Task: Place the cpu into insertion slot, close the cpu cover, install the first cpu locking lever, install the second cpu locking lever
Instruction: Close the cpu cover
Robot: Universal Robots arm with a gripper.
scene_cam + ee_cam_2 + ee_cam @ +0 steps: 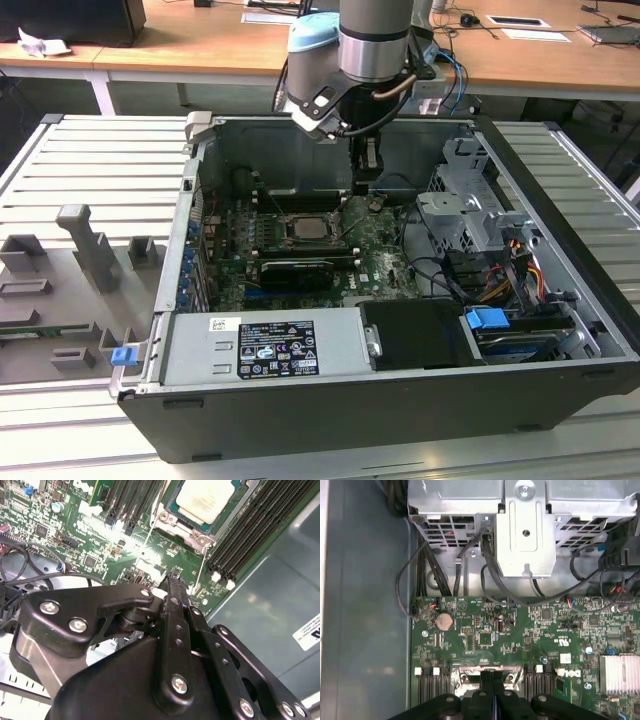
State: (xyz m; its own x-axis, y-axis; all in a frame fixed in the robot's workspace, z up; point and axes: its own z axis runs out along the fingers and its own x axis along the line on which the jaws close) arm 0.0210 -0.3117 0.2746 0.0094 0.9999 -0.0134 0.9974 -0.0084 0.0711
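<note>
The cpu (304,228) was seen seated in its socket at the middle of the exterior view. The cpu cover (303,213) was apparently lowered around it, framing the chip flat. The end effector (365,185) was poised just to the exterior view's right of the socket, low over the motherboard (380,255). Its fingers were pressed together on nothing, probably so that a thin locking lever (202,570), seen in the second wrist view, could be pushed. Whether either lever was latched could not be made out. In the first wrist view the socket was partly hidden behind the fingers.
</note>
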